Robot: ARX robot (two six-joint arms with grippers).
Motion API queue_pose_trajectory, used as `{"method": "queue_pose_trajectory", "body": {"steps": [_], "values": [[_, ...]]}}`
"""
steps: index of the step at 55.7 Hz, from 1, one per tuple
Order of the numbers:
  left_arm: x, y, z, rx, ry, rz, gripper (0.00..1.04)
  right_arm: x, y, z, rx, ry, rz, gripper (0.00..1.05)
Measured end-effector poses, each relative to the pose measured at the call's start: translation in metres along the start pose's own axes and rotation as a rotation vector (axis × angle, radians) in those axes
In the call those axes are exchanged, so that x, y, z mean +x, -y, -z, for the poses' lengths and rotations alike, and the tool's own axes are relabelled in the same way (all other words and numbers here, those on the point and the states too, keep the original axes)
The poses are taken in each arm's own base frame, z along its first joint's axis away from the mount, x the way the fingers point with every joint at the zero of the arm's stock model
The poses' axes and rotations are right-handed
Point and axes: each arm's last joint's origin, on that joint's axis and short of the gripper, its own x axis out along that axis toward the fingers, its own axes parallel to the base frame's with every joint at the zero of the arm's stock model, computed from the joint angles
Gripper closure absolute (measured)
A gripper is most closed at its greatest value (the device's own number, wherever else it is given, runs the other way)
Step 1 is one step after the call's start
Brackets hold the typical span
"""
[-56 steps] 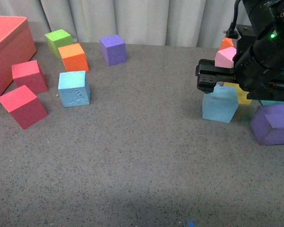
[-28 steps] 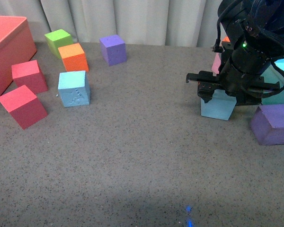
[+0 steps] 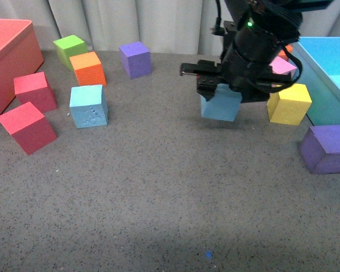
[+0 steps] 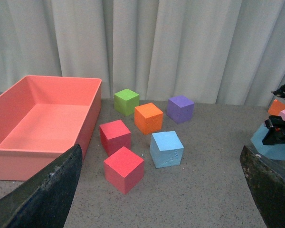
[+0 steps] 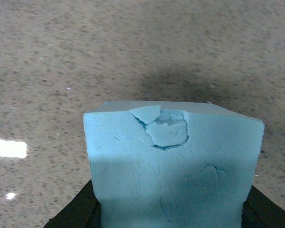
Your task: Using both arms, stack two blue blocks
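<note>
My right gripper (image 3: 224,90) is shut on a plain sky-blue block (image 3: 221,106) with a notched edge and holds it above the grey table, right of centre. That block fills the right wrist view (image 5: 173,164). The other blue block (image 3: 89,106), with embossed marks, rests on the table at the left among other cubes; it also shows in the left wrist view (image 4: 166,149). My left gripper (image 4: 164,190) is open and empty, raised well back from the blocks; it is out of the front view.
A red bin (image 3: 8,59) stands at far left, with two red cubes (image 3: 27,127), an orange cube (image 3: 88,68), a green cube (image 3: 69,48) and a purple cube (image 3: 135,58) nearby. At right are a yellow cube (image 3: 289,103), a purple cube (image 3: 326,148) and a turquoise bin (image 3: 328,68).
My right arm has lifted the plain blue block off the table and carried it left, towards the centre. This uncovers the yellow cube and the turquoise bin. The left blocks have not moved.
</note>
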Motion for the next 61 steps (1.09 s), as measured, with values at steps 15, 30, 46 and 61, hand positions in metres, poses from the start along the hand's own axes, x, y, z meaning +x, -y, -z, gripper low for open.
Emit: {"method": "queue_pose_trajectory", "body": {"steps": [15, 30, 46, 61], "values": [[0.0, 0.0, 0.0, 0.0, 0.0, 0.0, 0.07, 0.027, -0.046, 0.01, -0.079, -0.058, -0.039, 0.57], [0.0, 0.0, 0.0, 0.0, 0.0, 0.0, 0.07, 0.034, -0.062, 0.018, -0.121, -0.067, -0.041, 0.42], [0.0, 0.0, 0.0, 0.0, 0.0, 0.0, 0.07, 0.017, -0.062, 0.015, -0.129, -0.017, -0.058, 0.1], [0.0, 0.0, 0.0, 0.0, 0.0, 0.0, 0.07, -0.019, -0.059, 0.002, -0.17, 0.226, -0.01, 0.14]]}}
